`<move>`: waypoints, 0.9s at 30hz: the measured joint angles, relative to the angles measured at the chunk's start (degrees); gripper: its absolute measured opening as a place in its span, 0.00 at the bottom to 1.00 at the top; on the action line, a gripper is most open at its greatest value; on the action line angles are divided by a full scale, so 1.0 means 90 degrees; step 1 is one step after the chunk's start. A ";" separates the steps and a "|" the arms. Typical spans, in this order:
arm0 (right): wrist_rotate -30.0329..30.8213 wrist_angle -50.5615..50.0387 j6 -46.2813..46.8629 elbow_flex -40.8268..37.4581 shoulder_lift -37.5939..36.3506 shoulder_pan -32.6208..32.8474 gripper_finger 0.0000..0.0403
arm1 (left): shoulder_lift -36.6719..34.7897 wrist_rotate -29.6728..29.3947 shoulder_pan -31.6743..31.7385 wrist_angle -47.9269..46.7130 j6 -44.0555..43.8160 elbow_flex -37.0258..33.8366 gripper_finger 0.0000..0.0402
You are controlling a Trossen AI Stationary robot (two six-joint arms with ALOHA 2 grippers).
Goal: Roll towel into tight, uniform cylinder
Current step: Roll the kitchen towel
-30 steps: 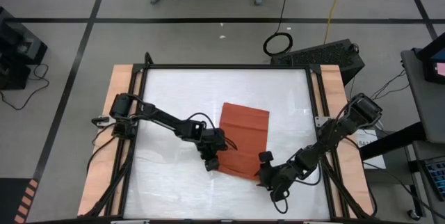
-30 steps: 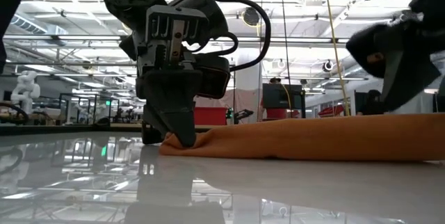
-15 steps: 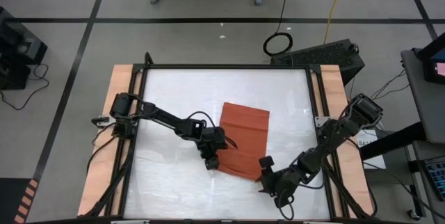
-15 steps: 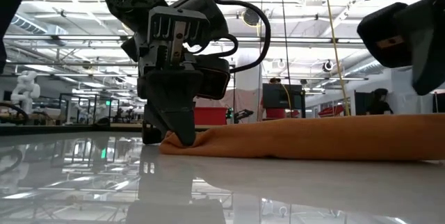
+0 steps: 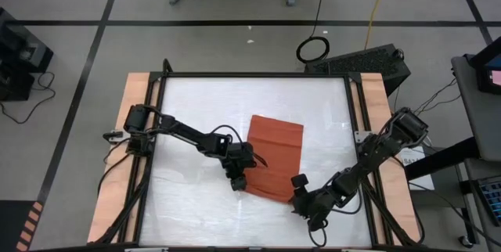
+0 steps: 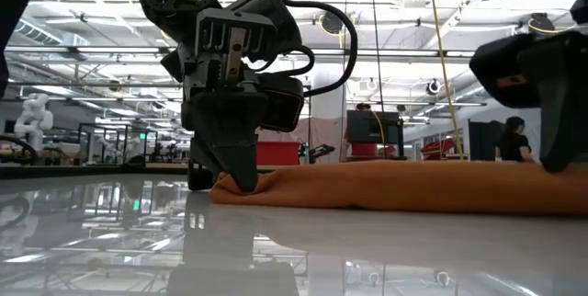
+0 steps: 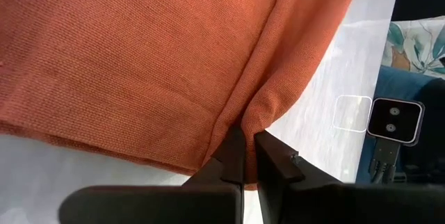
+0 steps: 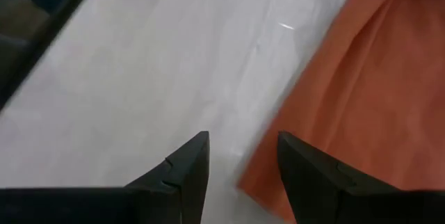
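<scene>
**Towel pinched at one corner, rolling just begun**

You have the towel (image 5: 275, 156) lying flat on the white counter (image 5: 196, 103), a little toward the right arm's side of the counter's middle. From above it reads as a single flat rectangle with a narrow rolled strip along the near edge, so judge the task as barely started: the grasp is being set up, and every turn of the cylinder after the first is left to do.

Your left gripper (image 7: 244, 151) sits at the towel's near corner on the left-arm side. Its jaws are pressed together on a small ridge of cloth gathered at that corner; the left wrist view shows the fold rising between the two tips, and the low view shows the gripper (image 6: 228, 163) planted on the counter with the cloth bunched against it.

Your right gripper (image 8: 240, 158) is beside the towel's other near corner, at the hem. Its jaws are spread, with bare counter and the towel's edge showing between them, and they hold nothing.

What remains for you, as far as can be judged: take that second corner, lift the near hem evenly, and turn it over again onto the towel's body, keeping both ends level so the roll comes out tight and uniform.
</scene>
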 joint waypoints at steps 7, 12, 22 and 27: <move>0.0044 -0.0254 0.0131 0.0000 0.0101 -0.0097 0.40 | 0.0001 0.0024 -0.0002 0.0000 0.0010 0.0000 0.04; 0.0039 -0.0513 0.0189 0.0000 0.0101 -0.0149 0.40 | -0.0001 0.0067 -0.0007 0.0005 0.0019 0.0000 0.04; 0.0019 -0.0658 0.0229 -0.0032 0.0101 -0.0374 0.38 | -0.0013 0.0235 -0.0002 0.0001 0.0160 -0.0002 0.04; -0.0007 -0.0580 0.0602 -0.0200 0.0096 -0.0528 0.26 | -0.0060 0.0321 -0.0007 0.0028 0.0397 -0.0010 0.04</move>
